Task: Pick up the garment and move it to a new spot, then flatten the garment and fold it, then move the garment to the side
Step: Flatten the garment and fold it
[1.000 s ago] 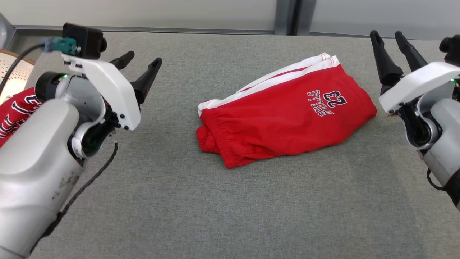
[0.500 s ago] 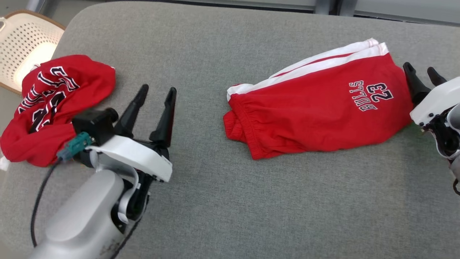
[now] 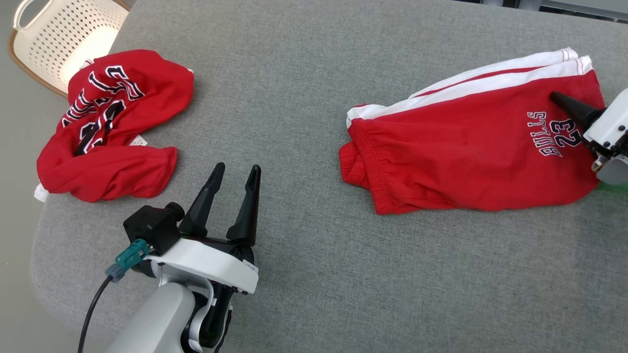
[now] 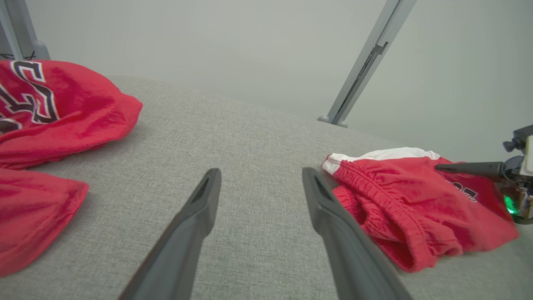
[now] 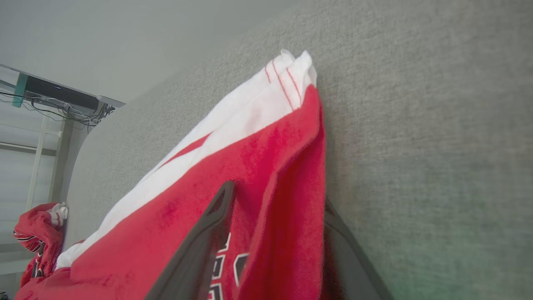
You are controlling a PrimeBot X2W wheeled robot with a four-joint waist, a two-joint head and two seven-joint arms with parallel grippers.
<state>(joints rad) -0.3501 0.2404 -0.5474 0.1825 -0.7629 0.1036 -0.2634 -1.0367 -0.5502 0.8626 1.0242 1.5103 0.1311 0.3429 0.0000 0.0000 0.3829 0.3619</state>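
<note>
A grey fabric-covered table [image 3: 304, 274] spreads before the robot, with a pale wall [image 4: 208, 41] and a metal post [image 4: 362, 71] behind it in the left wrist view. At the right edge of the head view, your right gripper [image 5: 278, 196] has its fingers apart, straddling the printed end of the folded red shorts [image 3: 466, 157]. In the right wrist view one finger lies over the top layer by the lettering and the other sits on the far side of the cloth's edge. Nothing is clamped yet. The shorts lie in the right half of the frame, white stripe toward the top and waistband toward the centre.

Judged from here, the fold looks done and the move to the side is what is left. The risk is the grip. Close on the upper layer alone and the stack may peel open as you pull. Drag from this one end and the waistband end may trail and bunch on the rough surface.

The right arm reaches in from the frame's edge, its fingers slanting down to the cloth. Your left gripper [image 3: 237, 167], lower left, hovers empty above bare table, fingers parted and pointing up the frame. It sits between the shorts and a crumpled red jersey [image 3: 113, 127] at upper left. A white basket [image 3: 49, 49] occupies the corner beyond.
</note>
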